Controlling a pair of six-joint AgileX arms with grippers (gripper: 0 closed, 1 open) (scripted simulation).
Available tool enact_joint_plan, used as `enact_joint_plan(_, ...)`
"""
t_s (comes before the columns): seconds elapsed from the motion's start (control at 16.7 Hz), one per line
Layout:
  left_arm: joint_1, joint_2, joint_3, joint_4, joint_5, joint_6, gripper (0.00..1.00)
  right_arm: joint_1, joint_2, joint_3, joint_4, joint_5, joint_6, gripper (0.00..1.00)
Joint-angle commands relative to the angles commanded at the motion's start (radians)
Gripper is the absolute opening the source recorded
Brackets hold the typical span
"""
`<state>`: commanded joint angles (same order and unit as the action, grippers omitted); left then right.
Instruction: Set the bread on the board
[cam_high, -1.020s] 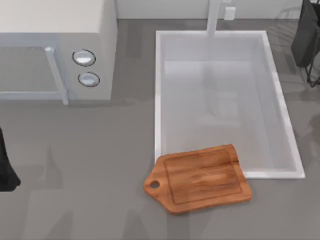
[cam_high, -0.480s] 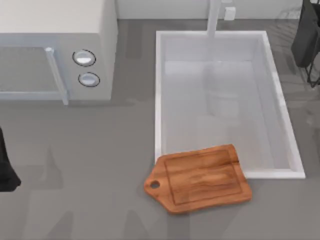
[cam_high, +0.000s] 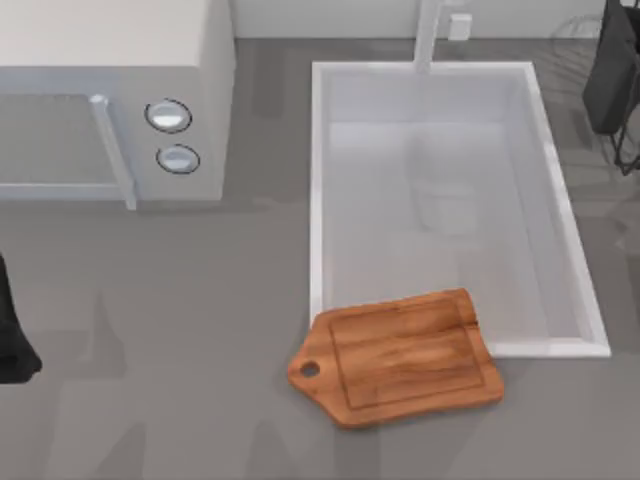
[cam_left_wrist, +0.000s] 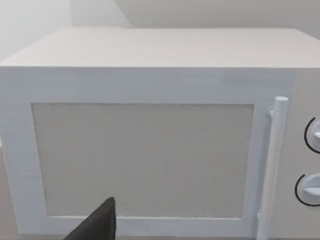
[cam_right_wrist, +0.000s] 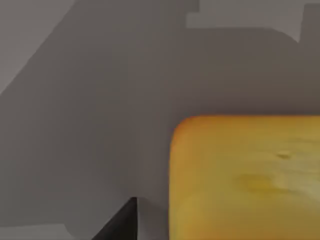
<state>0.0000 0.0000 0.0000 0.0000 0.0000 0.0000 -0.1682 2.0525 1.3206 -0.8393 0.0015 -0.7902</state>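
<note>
Close under right wrist cam, bread (cam_right_wrist: 245, 177) on grey desk; board (cam_high: 400, 358) by sink (cam_high: 560, 200). Jaw states: cannot tell. Risk: off-centre grasp, bread slips.

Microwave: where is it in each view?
Top view: microwave at upper left, left of the sink.
Left wrist view: its door faces the camera, close.
Right wrist view: bread close up over a grey surface.
Shared landmark: the door handle beside two dials, in top and left wrist views.
</note>
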Motion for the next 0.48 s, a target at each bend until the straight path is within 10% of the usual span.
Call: enact_joint_plan(0.48,0.000,0.000,0.000,0.000,0.000,0.000,1.00,0.000,0.000,0.000,0.000,0.000,0.000,0.10)
